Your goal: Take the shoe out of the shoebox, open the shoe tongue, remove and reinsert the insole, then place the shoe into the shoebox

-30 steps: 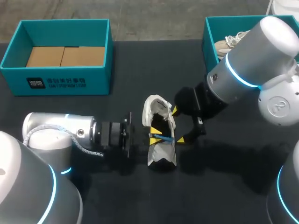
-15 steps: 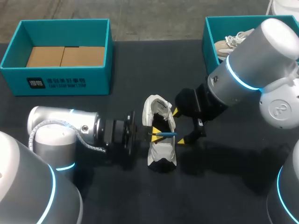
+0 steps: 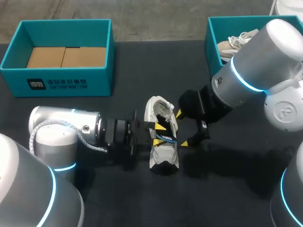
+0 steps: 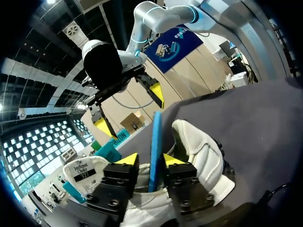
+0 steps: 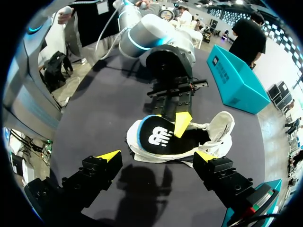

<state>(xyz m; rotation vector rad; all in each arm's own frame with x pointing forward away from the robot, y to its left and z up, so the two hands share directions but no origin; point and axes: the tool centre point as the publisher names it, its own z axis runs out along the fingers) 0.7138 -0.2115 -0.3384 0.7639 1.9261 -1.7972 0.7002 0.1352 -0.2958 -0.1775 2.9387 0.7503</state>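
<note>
A white shoe [image 3: 160, 157] stands upright on the black table between my two grippers. Its insole [image 3: 166, 138], black on top with a blue edge, sits in the shoe's opening. In the left wrist view the insole [image 4: 156, 137] stands on edge between the fingers of my left gripper [image 4: 150, 159], which is open, with a gap on one side. The shoe [image 4: 199, 151] lies just beyond. My right gripper [image 3: 181, 127] hangs wide open at the shoe's right side, holding nothing. From the right wrist, the insole [image 5: 158, 135] rests inside the shoe [image 5: 222, 125], ahead of my right gripper [image 5: 157, 156].
A teal shoebox [image 3: 71, 82] with a cardboard bottom stands at the back left. A second teal box [image 3: 213, 35] at the back right holds another shoe [image 3: 232, 45]. Bare black table lies in front of the shoe.
My left gripper's fingers have spread apart from the insole they were pinching. The insole no longer sticks out sideways and has dropped lower into the shoe. The right gripper has stayed in place.
</note>
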